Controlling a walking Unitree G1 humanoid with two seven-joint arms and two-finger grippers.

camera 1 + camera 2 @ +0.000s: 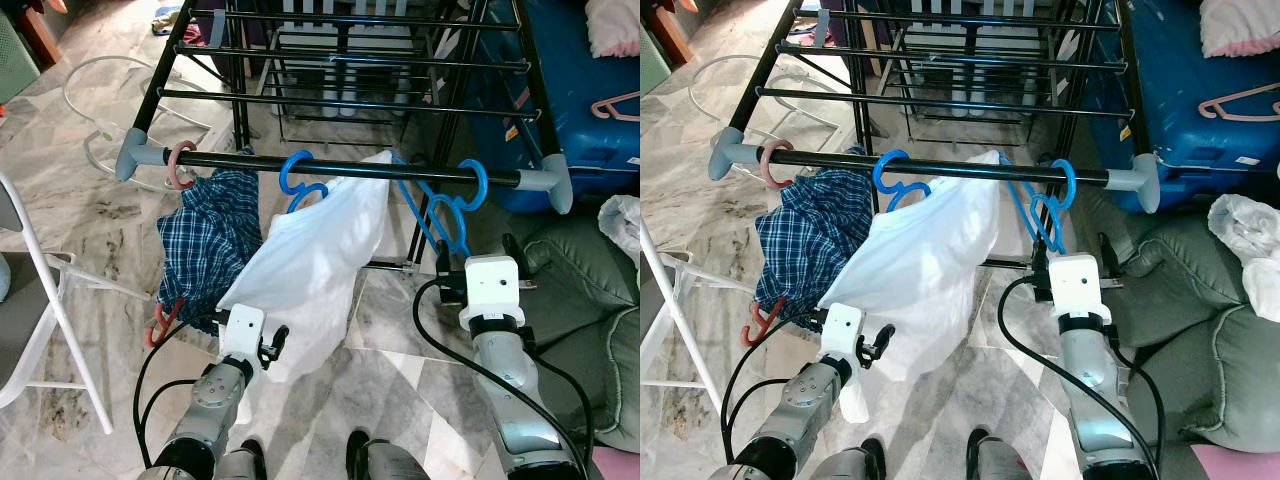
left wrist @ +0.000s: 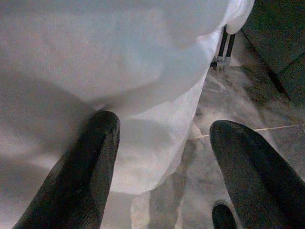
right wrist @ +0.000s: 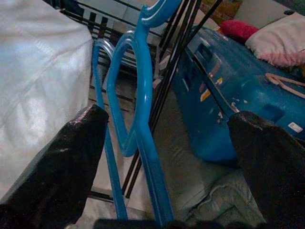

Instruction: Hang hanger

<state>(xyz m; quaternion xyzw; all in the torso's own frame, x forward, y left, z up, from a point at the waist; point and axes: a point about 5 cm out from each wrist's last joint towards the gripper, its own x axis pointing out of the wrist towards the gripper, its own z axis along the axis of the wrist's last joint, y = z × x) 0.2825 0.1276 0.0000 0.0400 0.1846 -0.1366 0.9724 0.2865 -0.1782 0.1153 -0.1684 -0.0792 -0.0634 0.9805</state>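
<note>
Hanger (image 1: 445, 200), blue, hooked on front rail (image 1: 340, 167) of black drying rack (image 1: 352, 60), toward its right end, body hanging below rail. I've got the right gripper (image 3: 162, 143) just under it: wrist cam shows the 2 fingers (image 3: 57, 171) spread wide w/ the blue frame running down between them, not clamped on it as far as I can see. From head cam the right arm's white wrist block sits directly below the hanger's lower loop.

2nd blue hanger (image 1: 300, 180) on same rail, nearer the middle, carrying a white garment (image 1: 310, 260) that drapes down toward the left gripper (image 2: 162, 157). Left fingers (image 2: 81, 176) open wide too, nothing held; white cloth right in front, touching or nearly touching 1 finger, can't tell which.

Pink hanger (image 1: 178, 165) hooked at rail's left end, w/ a blue plaid shirt (image 1: 210, 235) hanging below and beside the white garment.

Blue suitcase (image 1: 590, 110) behind rack on the right, w/ another pink hanger (image 1: 615, 105) lying on top. Green-grey sofa (image 1: 590, 320) at right, white cloth (image 1: 622, 222) on it. White folding chair (image 1: 40, 300) at left. Marble floor (image 1: 90, 220) under everything.
</note>
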